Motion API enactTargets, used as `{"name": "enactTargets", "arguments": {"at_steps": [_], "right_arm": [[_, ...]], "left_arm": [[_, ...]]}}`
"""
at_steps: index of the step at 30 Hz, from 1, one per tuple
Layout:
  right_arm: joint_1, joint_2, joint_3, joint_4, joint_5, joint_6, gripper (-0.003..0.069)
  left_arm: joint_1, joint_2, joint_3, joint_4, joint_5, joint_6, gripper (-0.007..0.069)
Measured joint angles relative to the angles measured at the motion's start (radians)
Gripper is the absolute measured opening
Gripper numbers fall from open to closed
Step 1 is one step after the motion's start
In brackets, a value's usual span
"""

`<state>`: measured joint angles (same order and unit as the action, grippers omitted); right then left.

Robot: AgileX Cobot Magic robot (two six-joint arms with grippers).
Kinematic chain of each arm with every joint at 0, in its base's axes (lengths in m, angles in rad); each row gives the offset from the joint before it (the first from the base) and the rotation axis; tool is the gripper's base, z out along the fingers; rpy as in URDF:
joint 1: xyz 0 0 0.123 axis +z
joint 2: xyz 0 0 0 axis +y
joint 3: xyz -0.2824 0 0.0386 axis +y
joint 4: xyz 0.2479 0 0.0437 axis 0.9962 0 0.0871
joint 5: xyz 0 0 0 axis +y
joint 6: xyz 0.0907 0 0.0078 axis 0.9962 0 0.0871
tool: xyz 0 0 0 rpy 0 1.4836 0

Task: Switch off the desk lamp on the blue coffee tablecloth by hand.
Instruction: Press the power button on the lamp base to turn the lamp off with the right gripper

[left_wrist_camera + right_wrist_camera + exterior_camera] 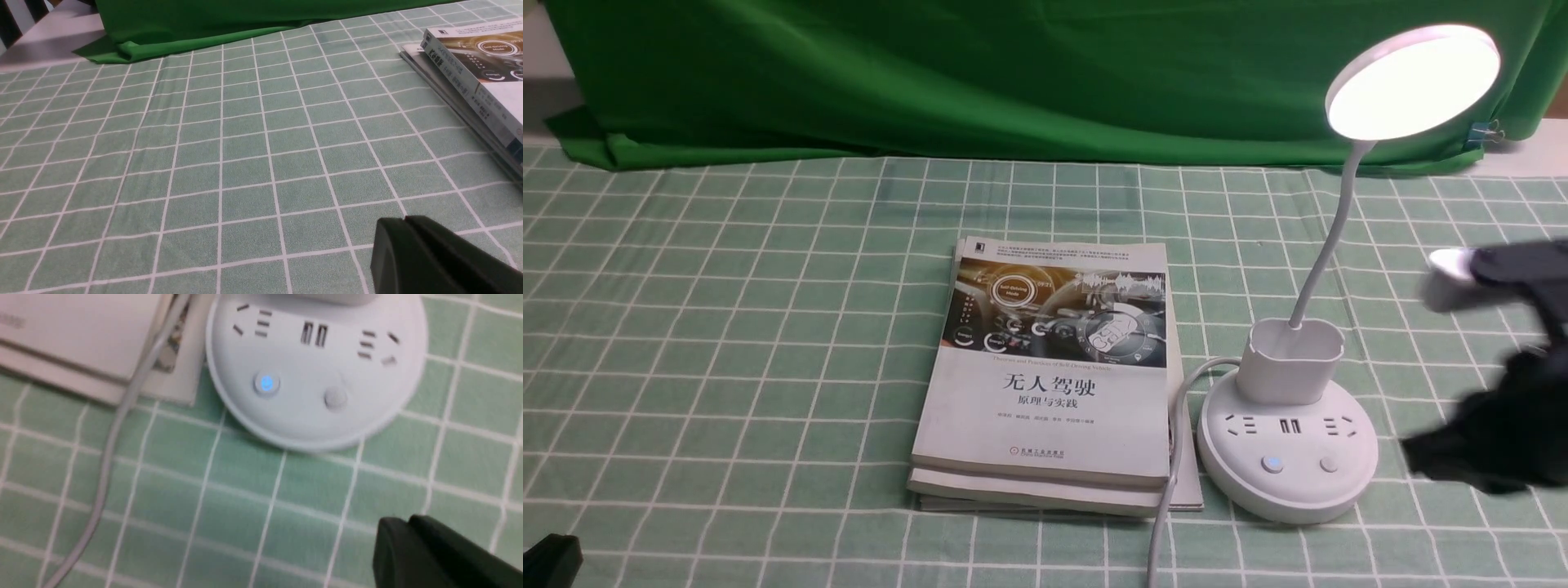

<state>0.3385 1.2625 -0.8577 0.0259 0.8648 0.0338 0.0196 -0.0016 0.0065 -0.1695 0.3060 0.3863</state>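
The white desk lamp stands on the pale green grid tablecloth (727, 327), right of centre. Its disc head (1413, 82) glows. Its round base (1286, 490) carries a blue-lit button (1272, 464) and a plain button (1329, 465). Both buttons also show in the right wrist view, the lit one (266, 383) and the plain one (336, 397). My right gripper (1417, 457) is blurred, just right of the base and apart from it; in the right wrist view (402, 522) its jaws are shut and empty. My left gripper (404, 222) is shut and empty, low over the cloth at the front left (551, 559).
A stack of books (1049, 376) lies just left of the lamp base. The lamp's white cord (1172, 457) runs between them to the front edge. A deep-green backdrop cloth (1013, 73) hangs along the back.
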Motion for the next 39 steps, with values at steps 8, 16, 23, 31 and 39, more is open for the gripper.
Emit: {"name": "enactTargets", "arguments": {"at_steps": [8,16,23,31,39], "right_arm": [[0.0,0.271,-0.104,0.015,-0.041,-0.034,0.0031],[-0.003,0.403,-0.11,0.057,-0.11,-0.051,0.0031],[-0.043,0.412,-0.112,0.075,-0.139,-0.063,0.0031],[-0.05,0.413,-0.115,0.117,-0.152,-0.088,0.0031],[-0.05,0.413,-0.115,0.152,-0.14,-0.112,0.0031]], "left_arm": [[0.0,0.0,0.0,0.0,0.0,0.0,0.0],[0.0,0.0,0.0,0.0,0.0,0.0,0.0],[0.0,0.0,0.0,0.0,0.0,0.0,0.0],[0.0,0.0,0.0,0.0,0.0,0.0,0.0],[0.0,0.0,0.0,0.0,0.0,0.0,0.0]]}}
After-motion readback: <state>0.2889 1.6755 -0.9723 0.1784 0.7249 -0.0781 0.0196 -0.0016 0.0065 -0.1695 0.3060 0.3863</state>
